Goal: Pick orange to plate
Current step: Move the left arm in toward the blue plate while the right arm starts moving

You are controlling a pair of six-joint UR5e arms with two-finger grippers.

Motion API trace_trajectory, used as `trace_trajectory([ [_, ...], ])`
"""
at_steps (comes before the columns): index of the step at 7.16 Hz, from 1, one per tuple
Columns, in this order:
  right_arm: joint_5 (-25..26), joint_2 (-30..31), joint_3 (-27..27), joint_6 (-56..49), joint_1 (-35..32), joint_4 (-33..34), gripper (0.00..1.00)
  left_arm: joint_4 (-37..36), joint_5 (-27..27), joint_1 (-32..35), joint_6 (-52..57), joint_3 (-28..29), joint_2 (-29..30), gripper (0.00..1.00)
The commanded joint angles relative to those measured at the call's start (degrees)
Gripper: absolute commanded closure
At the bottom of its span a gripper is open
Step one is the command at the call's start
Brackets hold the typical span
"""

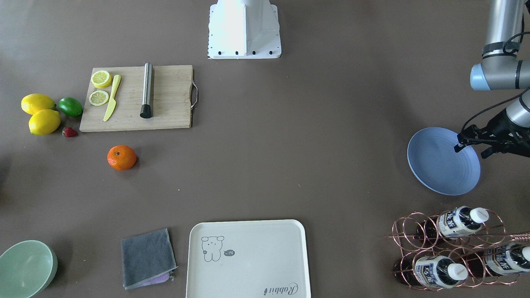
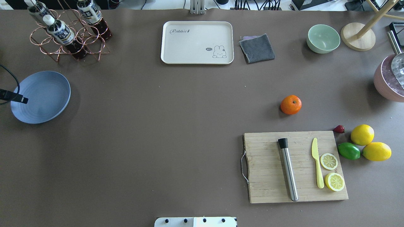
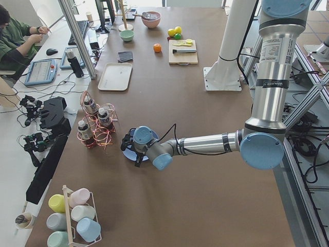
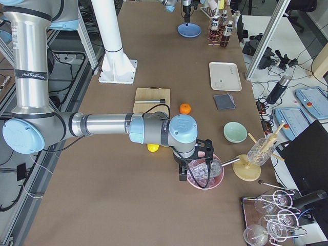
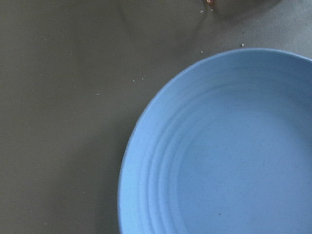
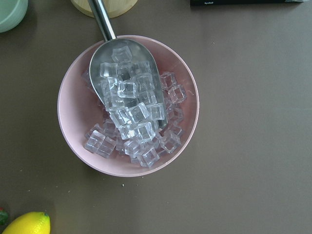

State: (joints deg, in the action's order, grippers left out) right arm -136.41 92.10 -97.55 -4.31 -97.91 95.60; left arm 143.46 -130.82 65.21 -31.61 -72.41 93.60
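Observation:
The orange point(image 1: 121, 157) sits alone on the brown table, just in front of the cutting board; it also shows in the overhead view point(image 2: 291, 104). The pale-blue plate point(image 1: 444, 161) lies empty at the table's far other end, and the left wrist view is partly filled with it point(image 5: 224, 146). My left gripper point(image 1: 484, 145) hangs over the plate's edge. It is open, but I cannot tell whether it is starting to close. My right gripper point(image 4: 195, 171) hovers above a pink bowl of ice, far from the orange. It is open.
A wooden cutting board point(image 2: 295, 167) holds a metal muddler, a yellow knife and lemon slices. Two lemons point(image 2: 369, 143), a lime point(image 2: 348, 150) and a strawberry lie beside it. There is also a cream tray point(image 2: 197, 42), grey cloth point(image 2: 257, 48), mint bowl point(image 2: 323, 38), ice bowl point(image 6: 127, 105) and bottle rack point(image 2: 68, 31).

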Motion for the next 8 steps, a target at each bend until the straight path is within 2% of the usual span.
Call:
trace_trajectory([
  [1, 0.0, 0.2, 0.0, 0.0, 0.0, 0.0, 0.00, 0.1, 0.0, -0.2, 0.4, 0.6, -0.1, 0.08],
  [2, 0.0, 0.2, 0.0, -0.1, 0.0, 0.0, 0.00, -0.2, 0.0, -0.2, -0.4, 0.6, -0.1, 0.50],
  [3, 0.0, 0.2, 0.0, 0.0, 0.0, 0.0, 0.00, -0.3, -0.1, -0.2, -0.3, 0.7, -0.1, 0.99],
  [5, 0.0, 0.2, -0.1, 0.0, 0.0, -0.1, 0.00, -0.4, -0.7, -0.2, 0.1, 0.3, -0.2, 1.00],
  [6, -0.1, 0.2, -0.1, -0.1, 0.0, -0.1, 0.00, -0.6, -2.7, 0.0, 0.1, 0.4, -0.1, 1.00],
  [8, -0.1, 0.1, -0.9, -0.1, 0.0, -0.1, 0.00, -5.5, -10.6, 4.7, -0.3, -0.1, 1.9, 1.00],
])
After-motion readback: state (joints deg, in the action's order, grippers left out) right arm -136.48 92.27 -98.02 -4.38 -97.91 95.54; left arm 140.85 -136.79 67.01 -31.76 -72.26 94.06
